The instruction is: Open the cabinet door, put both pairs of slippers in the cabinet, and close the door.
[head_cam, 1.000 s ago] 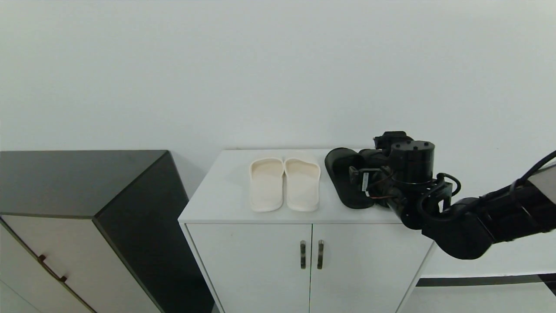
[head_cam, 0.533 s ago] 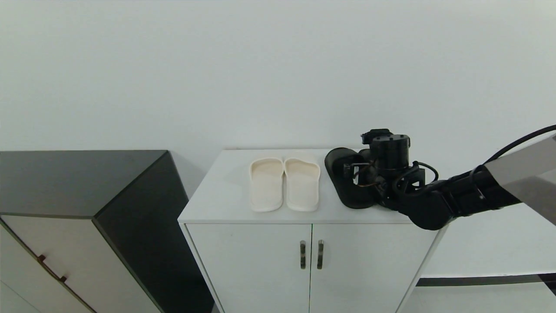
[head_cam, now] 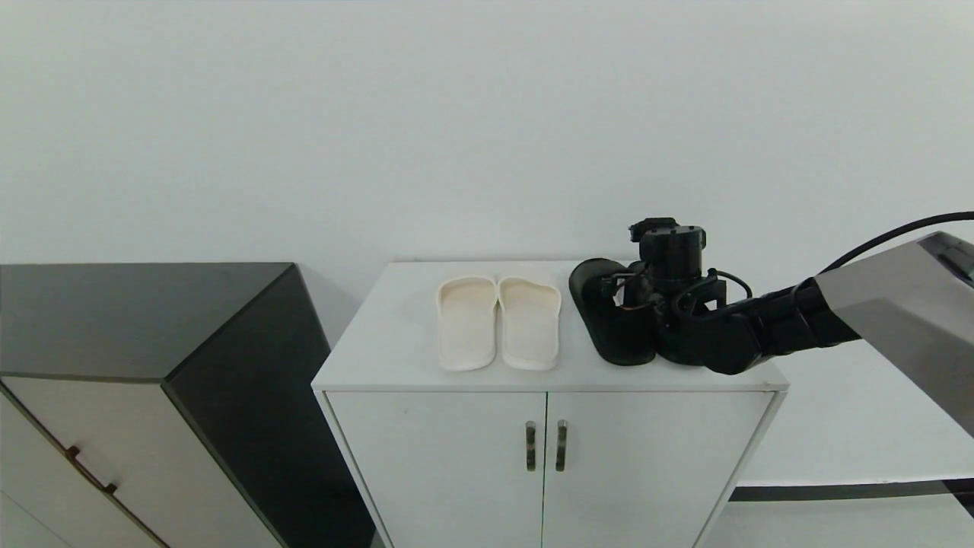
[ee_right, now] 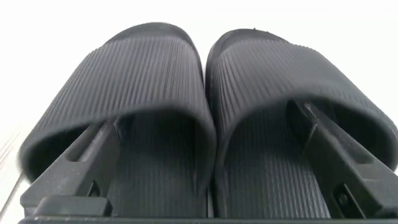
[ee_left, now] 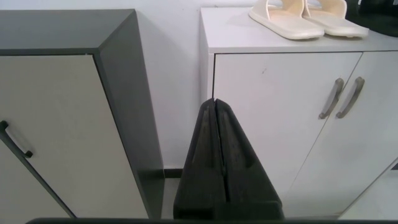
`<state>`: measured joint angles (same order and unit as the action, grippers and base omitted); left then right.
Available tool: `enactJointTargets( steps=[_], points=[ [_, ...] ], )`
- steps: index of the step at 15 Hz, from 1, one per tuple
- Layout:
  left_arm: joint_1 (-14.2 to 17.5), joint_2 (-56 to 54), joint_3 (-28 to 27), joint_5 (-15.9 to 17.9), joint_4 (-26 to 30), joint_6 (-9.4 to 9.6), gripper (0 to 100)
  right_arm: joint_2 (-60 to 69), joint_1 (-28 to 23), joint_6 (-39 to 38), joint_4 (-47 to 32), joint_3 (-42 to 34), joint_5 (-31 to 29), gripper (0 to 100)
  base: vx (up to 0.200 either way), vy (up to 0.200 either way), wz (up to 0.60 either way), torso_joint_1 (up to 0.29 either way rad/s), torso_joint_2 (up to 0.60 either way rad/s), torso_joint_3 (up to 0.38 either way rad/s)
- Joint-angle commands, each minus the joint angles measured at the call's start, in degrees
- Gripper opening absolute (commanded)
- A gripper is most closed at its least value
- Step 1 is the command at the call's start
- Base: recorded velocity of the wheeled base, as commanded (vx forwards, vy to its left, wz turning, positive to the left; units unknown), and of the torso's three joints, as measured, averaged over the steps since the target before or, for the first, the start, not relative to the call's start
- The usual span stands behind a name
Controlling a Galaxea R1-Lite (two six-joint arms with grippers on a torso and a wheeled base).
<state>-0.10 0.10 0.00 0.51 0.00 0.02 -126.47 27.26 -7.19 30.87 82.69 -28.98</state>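
The right arm (head_cam: pixel 761 327) stretches in level from the right, the right gripper (ee_right: pixel 202 124) showing its fingers (ee_right: pixel 81 162) spread wide apart. The left gripper (ee_left: pixel 215 107) hangs low, fingers pressed flat together, pointing forward.

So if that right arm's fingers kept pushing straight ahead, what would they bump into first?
The black slippers. The right arm's fingers are spread, one at each strap's opening, so pushing on would likely jam them against the straps' undersides or the soles; the depth inside is unclear.
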Motion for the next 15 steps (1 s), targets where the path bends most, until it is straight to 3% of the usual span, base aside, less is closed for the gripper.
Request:
enactJointTargets(
  steps=[1,9,15],
  points=[
    [0.0,0.0,0.0,0.0,0.0,-0.02,0,-0.9,-0.5,0.1,-0.1,0.9,0.6,0,0.0,0.0,0.0,0.0,0.0,0.0],
    [0.0,0.1,0.0,0.0,0.0,-0.02,0,0.2,-0.6,0.2,-0.1,0.9,0.9,0,0.0,0.0,0.0,0.0,0.0,0.0],
    [0.0,0.0,0.0,0.0,0.0,-0.11,0,15.7,3.9,0.4,-0.3,-13.7,3.9,0,0.0,0.0,0.0,0.0,0.0,0.0]
  ],
)
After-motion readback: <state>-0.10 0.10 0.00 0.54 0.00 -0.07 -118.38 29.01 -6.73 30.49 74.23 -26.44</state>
